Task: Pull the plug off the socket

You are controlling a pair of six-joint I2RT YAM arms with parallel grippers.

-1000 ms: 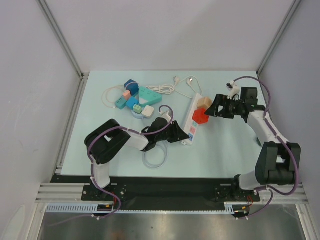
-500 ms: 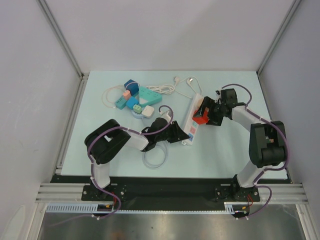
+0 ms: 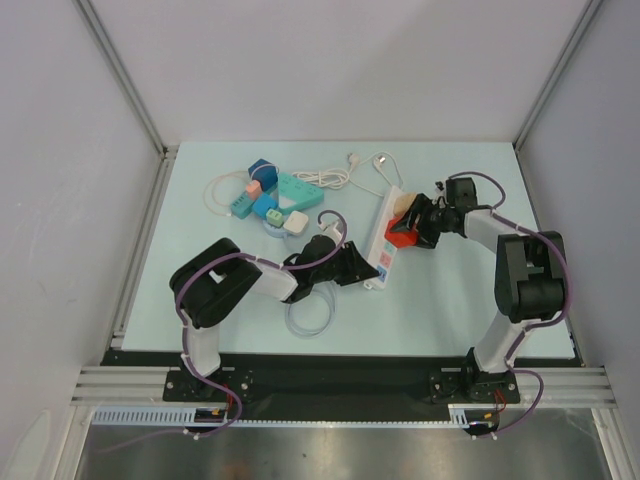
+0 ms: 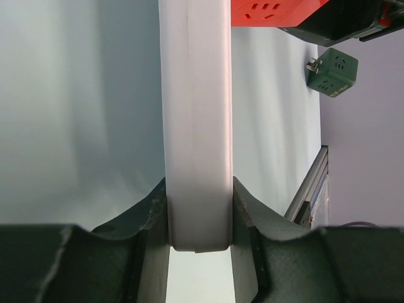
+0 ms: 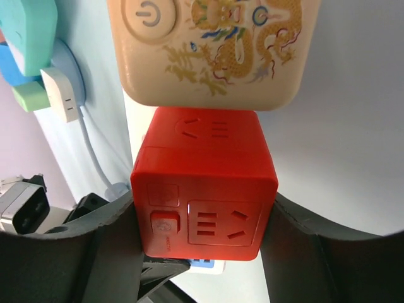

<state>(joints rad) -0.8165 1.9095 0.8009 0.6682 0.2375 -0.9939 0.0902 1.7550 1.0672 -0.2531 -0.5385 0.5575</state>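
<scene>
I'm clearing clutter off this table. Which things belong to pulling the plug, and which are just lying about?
In the job: red plug, white strip, left gripper clamping the strip, right gripper around the plug.
Lying about: beige plug, teal strip, blue cube, white cable.

Red cube plug sits on the white power strip.
</scene>
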